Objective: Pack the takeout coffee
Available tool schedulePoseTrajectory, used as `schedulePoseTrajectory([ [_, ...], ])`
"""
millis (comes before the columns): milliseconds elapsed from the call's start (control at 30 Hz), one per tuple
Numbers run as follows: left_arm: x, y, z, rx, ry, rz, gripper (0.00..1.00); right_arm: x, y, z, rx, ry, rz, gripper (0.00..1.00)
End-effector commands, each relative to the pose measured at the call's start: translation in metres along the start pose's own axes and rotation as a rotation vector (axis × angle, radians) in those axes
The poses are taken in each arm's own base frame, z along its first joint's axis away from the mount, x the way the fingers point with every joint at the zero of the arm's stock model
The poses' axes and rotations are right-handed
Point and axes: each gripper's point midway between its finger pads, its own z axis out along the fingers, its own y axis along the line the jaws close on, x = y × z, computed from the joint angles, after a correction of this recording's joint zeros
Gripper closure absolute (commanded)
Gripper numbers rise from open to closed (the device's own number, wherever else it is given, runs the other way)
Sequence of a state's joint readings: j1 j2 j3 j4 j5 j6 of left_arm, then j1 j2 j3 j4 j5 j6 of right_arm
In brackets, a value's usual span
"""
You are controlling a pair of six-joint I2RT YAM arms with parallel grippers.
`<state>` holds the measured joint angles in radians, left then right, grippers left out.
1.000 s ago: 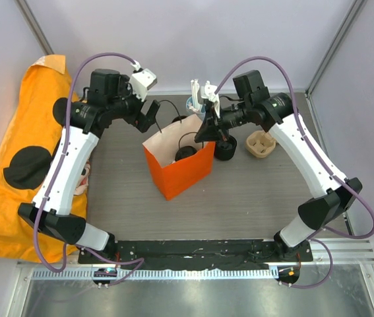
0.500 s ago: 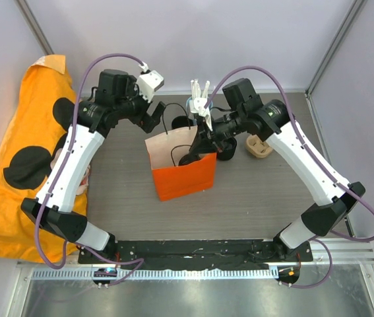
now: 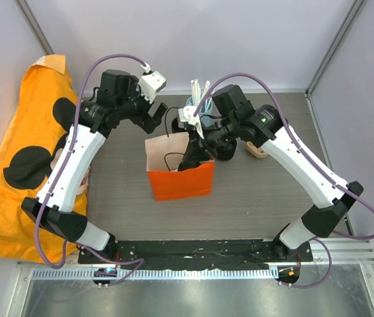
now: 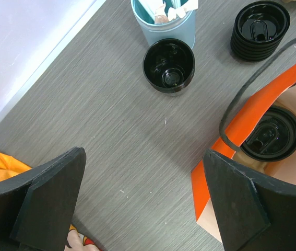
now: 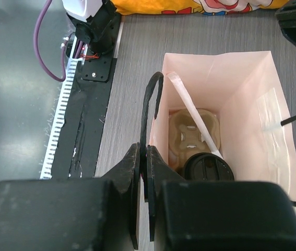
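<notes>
An orange paper bag (image 3: 185,184) stands open mid-table. My right gripper (image 3: 193,153) is over its right rim, shut on the bag's black handle (image 5: 153,99), which runs between the fingers of my right gripper (image 5: 143,148). Inside the bag sit a black-lidded coffee cup (image 5: 209,167), a brown pulp cup carrier (image 5: 192,130) and a white wrapped straw (image 5: 189,112). My left gripper (image 3: 158,117) hangs open behind the bag's left corner. In the left wrist view the left gripper (image 4: 143,154) has only bare table between its fingers, with the bag (image 4: 273,99) beside the right finger.
Behind the bag stand a teal cup (image 4: 163,26) of stirrers, a black cup (image 4: 168,65) and a stack of black lids (image 4: 260,29). A second pulp carrier (image 3: 259,149) lies at the right, partly under my right arm. An orange cloth (image 3: 22,152) covers the left edge.
My right gripper has moved toward the front with the bag's handle, and the bag has turned square to the front. My left gripper has edged right, staying open.
</notes>
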<state>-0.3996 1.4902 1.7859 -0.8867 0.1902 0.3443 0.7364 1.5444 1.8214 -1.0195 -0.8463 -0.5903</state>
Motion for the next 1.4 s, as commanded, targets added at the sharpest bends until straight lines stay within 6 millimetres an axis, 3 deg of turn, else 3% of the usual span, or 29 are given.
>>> schedulePoseTrajectory([
  [0, -0.018, 0.005, -0.005, -0.028, -0.059, 0.021, 0.01, -0.021, -0.002, -0.003, 0.036, -0.037, -0.037, 0.93],
  [67, -0.018, 0.006, -0.006, -0.033, -0.060, 0.023, 0.00, -0.020, -0.006, -0.005, 0.058, -0.027, -0.040, 0.89],
  [167, -0.018, 0.008, -0.009, -0.046, -0.058, 0.028, 0.00, -0.020, -0.010, -0.010, 0.100, -0.013, -0.048, 0.70],
  [200, -0.019, 0.010, -0.012, -0.056, -0.062, 0.030, 0.00, -0.019, -0.011, -0.015, 0.127, 0.002, -0.053, 0.56],
  [267, -0.019, 0.011, -0.016, -0.068, -0.063, 0.036, 0.00, -0.025, -0.014, -0.026, 0.179, 0.010, -0.073, 0.43],
  [333, -0.020, 0.011, -0.022, -0.075, -0.067, 0.041, 0.00, -0.025, -0.021, -0.041, 0.263, 0.037, -0.075, 0.16],
  [400, -0.020, 0.013, -0.029, -0.091, -0.065, 0.046, 0.00, -0.032, -0.025, -0.061, 0.359, 0.047, -0.082, 0.01],
  [467, -0.021, 0.014, -0.041, -0.098, -0.077, 0.047, 0.00, -0.040, -0.029, -0.082, 0.444, 0.046, -0.101, 0.00],
  [567, -0.026, 0.036, -0.065, -0.195, -0.129, -0.042, 0.00, -0.049, -0.032, -0.125, 0.607, 0.060, -0.126, 0.00],
  [633, -0.029, 0.055, -0.093, -0.274, -0.180, -0.121, 0.00, -0.048, -0.036, -0.155, 0.744, 0.096, -0.130, 0.00],
  [767, -0.023, 0.070, -0.133, -0.365, -0.208, -0.138, 0.00, -0.039, -0.052, -0.208, 0.964, 0.142, -0.102, 0.00],
  [833, -0.016, 0.078, -0.147, -0.410, -0.207, -0.153, 0.00, -0.032, -0.067, -0.244, 1.074, 0.117, -0.038, 0.00],
  [867, -0.016, 0.078, -0.158, -0.432, -0.216, -0.150, 0.00, -0.030, -0.074, -0.243, 1.045, 0.087, -0.011, 0.01],
  [900, -0.014, 0.081, -0.163, -0.453, -0.211, -0.150, 0.00, -0.019, -0.086, -0.271, 1.114, 0.076, 0.040, 0.00],
  [1000, -0.012, 0.082, -0.179, -0.498, -0.214, -0.142, 0.00, -0.008, -0.106, -0.283, 1.072, -0.002, 0.109, 0.00],
  [1033, -0.012, 0.081, -0.182, -0.501, -0.215, -0.141, 0.00, -0.002, -0.110, -0.302, 1.112, -0.023, 0.152, 0.00],
  [1100, -0.016, 0.079, -0.196, -0.514, -0.241, -0.138, 0.00, 0.003, -0.117, -0.312, 1.081, -0.072, 0.186, 0.00],
  [1133, -0.016, 0.078, -0.200, -0.514, -0.240, -0.141, 0.00, 0.012, -0.117, -0.332, 1.124, -0.082, 0.217, 0.00],
  [1233, -0.019, 0.078, -0.224, -0.556, -0.268, -0.153, 0.00, 0.013, -0.109, -0.356, 1.174, -0.125, 0.244, 0.00],
  [1367, -0.024, 0.078, -0.247, -0.597, -0.301, -0.169, 0.00, 0.003, -0.090, -0.362, 1.233, -0.128, 0.200, 0.00],
])
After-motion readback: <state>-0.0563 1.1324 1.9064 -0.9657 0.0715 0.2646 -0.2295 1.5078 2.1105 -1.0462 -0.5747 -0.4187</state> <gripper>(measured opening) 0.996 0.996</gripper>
